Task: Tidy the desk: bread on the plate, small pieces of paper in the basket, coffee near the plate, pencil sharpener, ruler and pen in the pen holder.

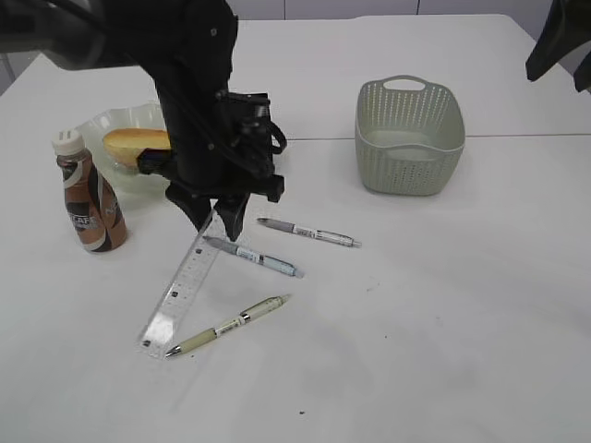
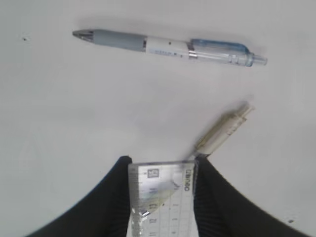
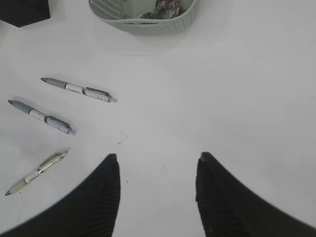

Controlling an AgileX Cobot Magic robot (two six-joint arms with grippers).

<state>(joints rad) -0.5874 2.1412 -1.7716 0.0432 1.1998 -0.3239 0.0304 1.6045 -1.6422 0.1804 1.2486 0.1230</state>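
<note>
My left gripper (image 1: pixel 218 220) is shut on one end of the clear ruler (image 1: pixel 182 288). The ruler slants down to the left from it, towards the tip of an olive pen (image 1: pixel 228 325). In the left wrist view the ruler (image 2: pixel 163 195) sits clamped between both black fingers. A grey-blue pen (image 1: pixel 255 257) and a grey pen (image 1: pixel 309 233) lie on the desk (image 1: pixel 443 323) beside it. The bread (image 1: pixel 136 142) lies on the green plate (image 1: pixel 97 127), with the coffee (image 1: pixel 88 194) in front. My right gripper (image 3: pixel 158 158) hangs open over bare desk. The pen holder is behind my left arm; the pencil sharpener is out of view.
The basket (image 1: pixel 409 134) stands at the back right with crumpled paper (image 3: pixel 168 7) inside. My right arm (image 1: pixel 559 41) is raised at the top right corner. A dark shape (image 3: pixel 24 10) fills the right wrist view's top left corner; I cannot tell what it is.
</note>
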